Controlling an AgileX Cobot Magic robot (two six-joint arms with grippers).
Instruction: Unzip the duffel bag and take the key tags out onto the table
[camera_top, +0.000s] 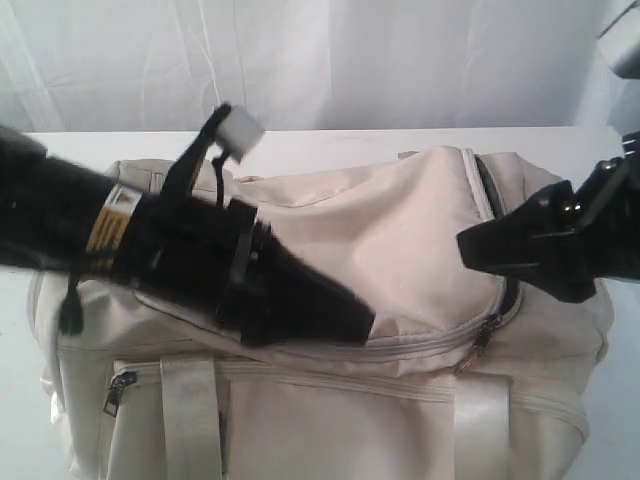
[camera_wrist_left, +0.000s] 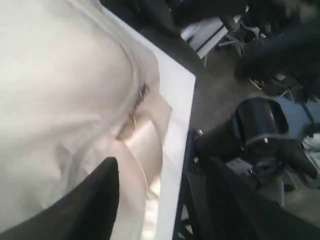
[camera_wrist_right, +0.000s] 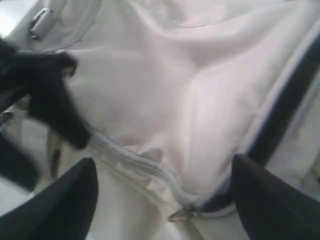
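The duffel bag lies on the table, its zipper partly open near the right claw. That claw and the left claw both have their fingers apart and hold nothing.

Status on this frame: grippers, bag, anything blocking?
Both open: left gripper over flap, right gripper by zipper pull. Duffel bag part unzipped, key tags unseen. Nothing blocking.

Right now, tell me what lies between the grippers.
Only bare cream fabric of the duffel bag separates the left gripper from the right gripper, in the exterior view.
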